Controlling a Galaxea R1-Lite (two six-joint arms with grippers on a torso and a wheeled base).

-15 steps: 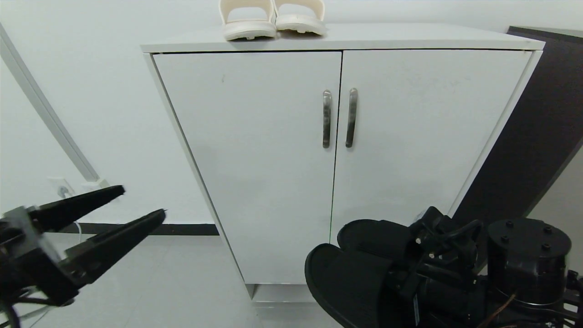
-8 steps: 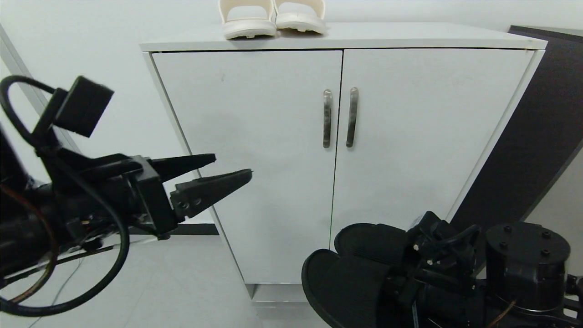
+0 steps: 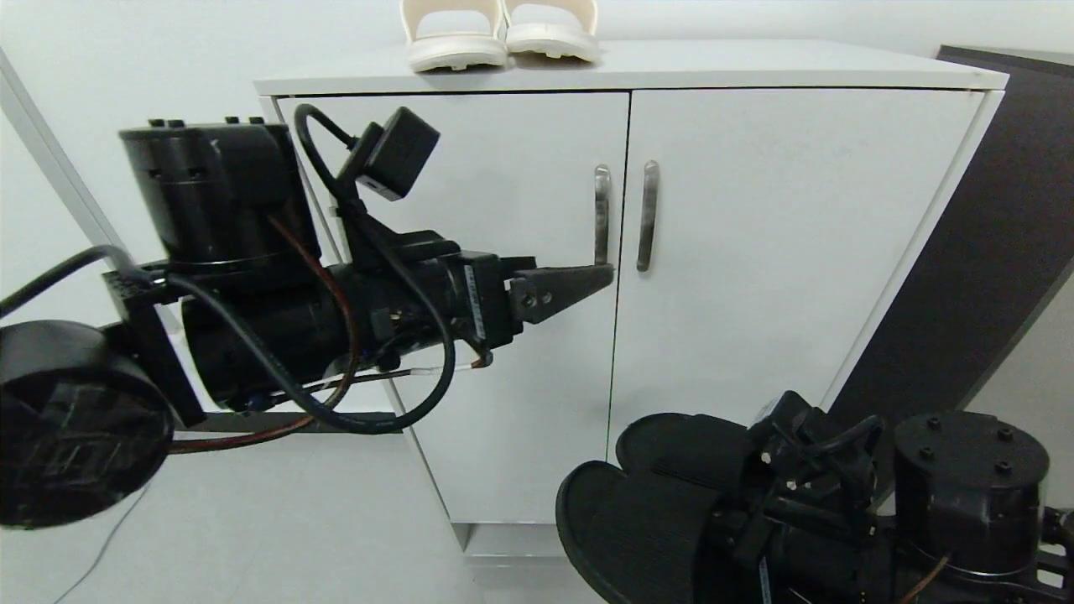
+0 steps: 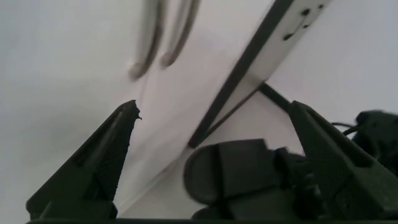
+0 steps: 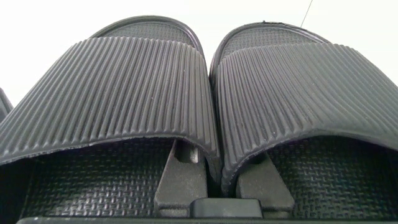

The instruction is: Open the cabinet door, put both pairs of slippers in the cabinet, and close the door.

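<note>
A white two-door cabinet (image 3: 797, 252) stands shut. A pair of cream slippers (image 3: 501, 38) rests on its top. The left gripper (image 3: 591, 279), jaws spread, hovers close to the left door's metal bar handle (image 3: 602, 210). Low before the right door, the right gripper (image 5: 217, 177) has its jaws pinching a pair of black ribbed slippers (image 3: 663, 512).

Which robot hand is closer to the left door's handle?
Left. The left gripper is beside the lower end of the left door handle; the right gripper sits low, holding the black slippers.
</note>
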